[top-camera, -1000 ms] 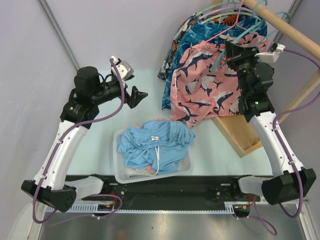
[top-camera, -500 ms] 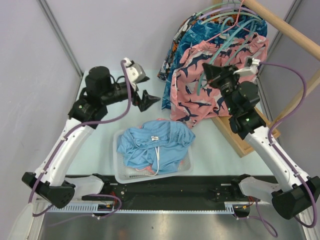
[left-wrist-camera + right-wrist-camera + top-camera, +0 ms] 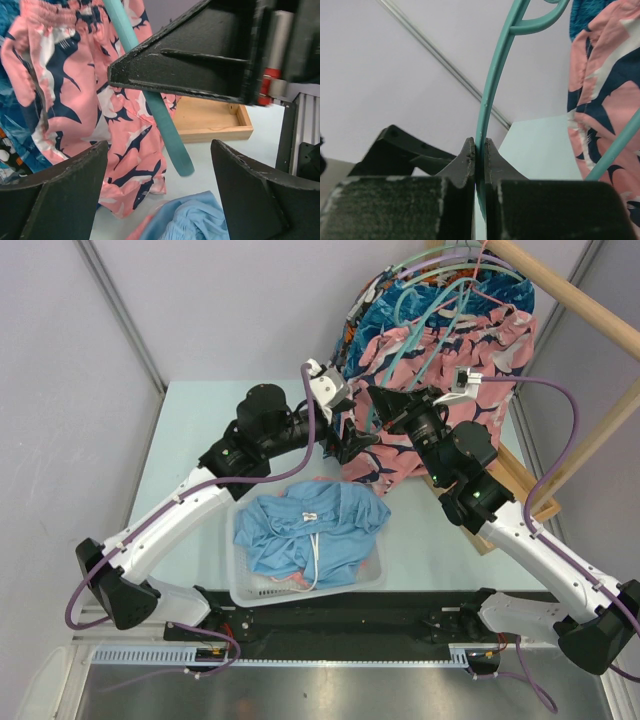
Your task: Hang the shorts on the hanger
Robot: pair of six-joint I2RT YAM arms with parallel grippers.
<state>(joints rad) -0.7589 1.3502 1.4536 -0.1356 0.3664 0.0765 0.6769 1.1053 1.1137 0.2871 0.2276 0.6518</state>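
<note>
The light blue shorts point(image 3: 315, 525) lie crumpled in a white basket point(image 3: 240, 590) at the near centre, and show at the bottom of the left wrist view point(image 3: 195, 220). My right gripper point(image 3: 380, 402) is shut on the thin bar of the teal hanger point(image 3: 495, 75), which it holds in front of the hanging clothes point(image 3: 397, 330). My left gripper point(image 3: 352, 445) stands open just left of and below it. Its wide-apart fingers point(image 3: 55, 195) frame the lower end of the hanger point(image 3: 160, 120) without touching it.
Pink shark-print shorts point(image 3: 420, 360) and blue patterned clothes point(image 3: 385, 310) hang on other hangers from a wooden rail point(image 3: 570, 295) at the back right. The rack's wooden base point(image 3: 490, 510) lies on the table at the right. Some pink fabric point(image 3: 285, 580) lies under the blue shorts.
My right gripper has carried the hanger leftward and down away from the rail. My left arm has swung right from the table's left side to meet it, jaws narrowing slightly.
</note>
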